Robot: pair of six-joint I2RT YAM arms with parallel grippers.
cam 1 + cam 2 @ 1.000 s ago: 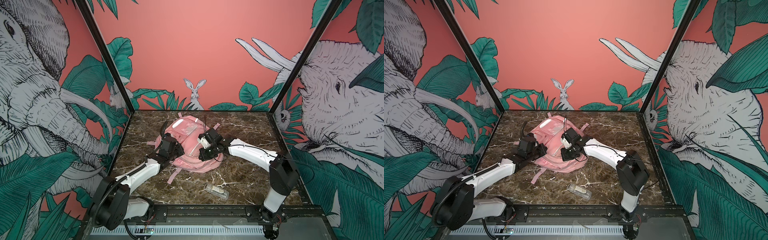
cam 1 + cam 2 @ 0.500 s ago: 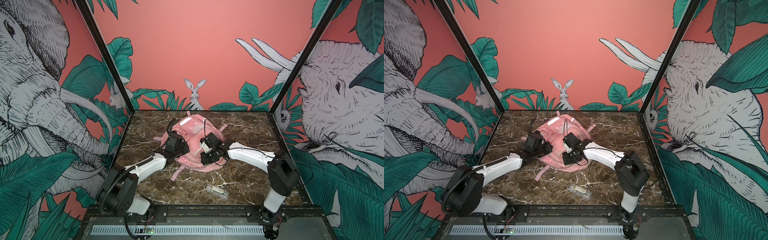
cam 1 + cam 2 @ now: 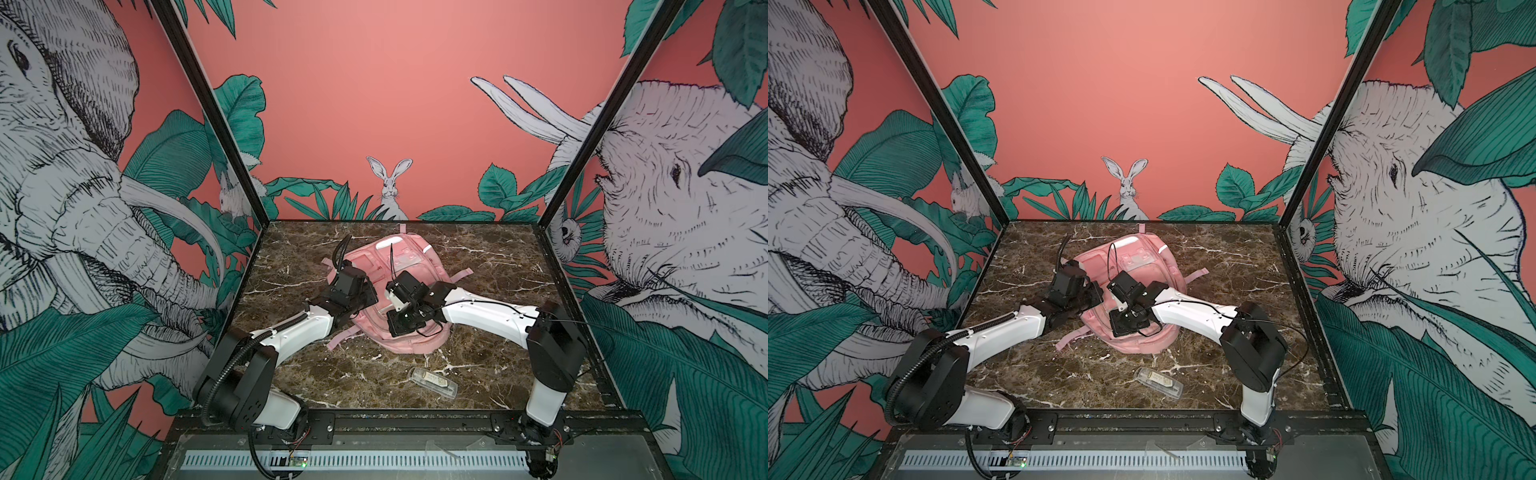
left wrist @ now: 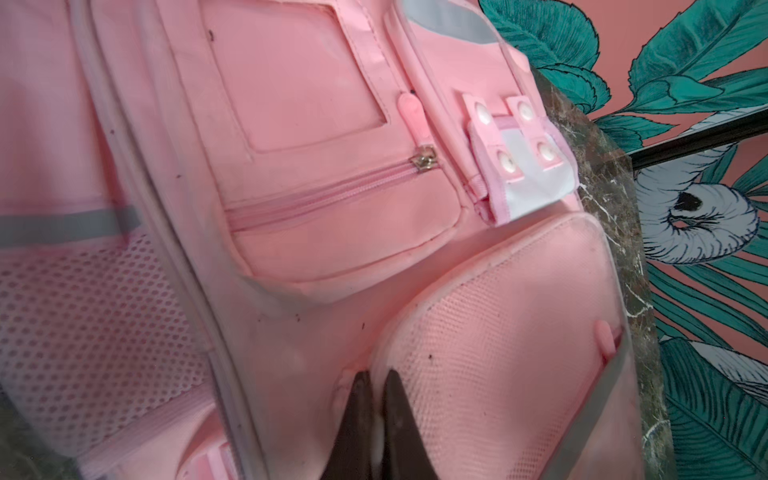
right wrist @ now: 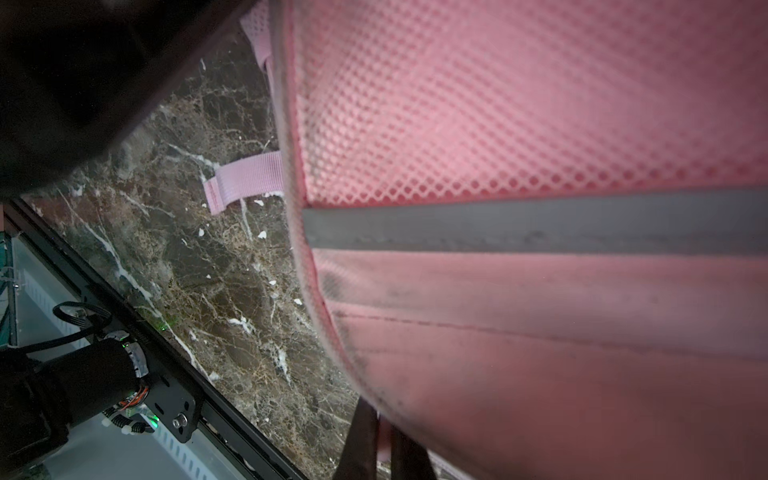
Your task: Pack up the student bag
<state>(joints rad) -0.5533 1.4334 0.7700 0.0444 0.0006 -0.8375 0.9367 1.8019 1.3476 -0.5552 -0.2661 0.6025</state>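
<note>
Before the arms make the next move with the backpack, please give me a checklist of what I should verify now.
1. Left gripper shut on backpack pocket seam: ok.
2. Right gripper shut on backpack edge: ok.
3. Main compartment open for packing: cannot tell.
4. Clear case lying on table, apart from backpack: ok.
5. Front pocket zipper closed: ok.

One marble table [image 3: 498,257]; one student bag [image 3: 415,266] at its centre; one clear plastic case [image 3: 432,381] at the bag's five o'clock; two grippers, left gripper [image 4: 376,376] and right gripper [image 5: 384,415]; four white snap buttons [image 4: 505,161] and two pink zipper pulls [image 4: 409,112] show in the left wrist view.
</note>
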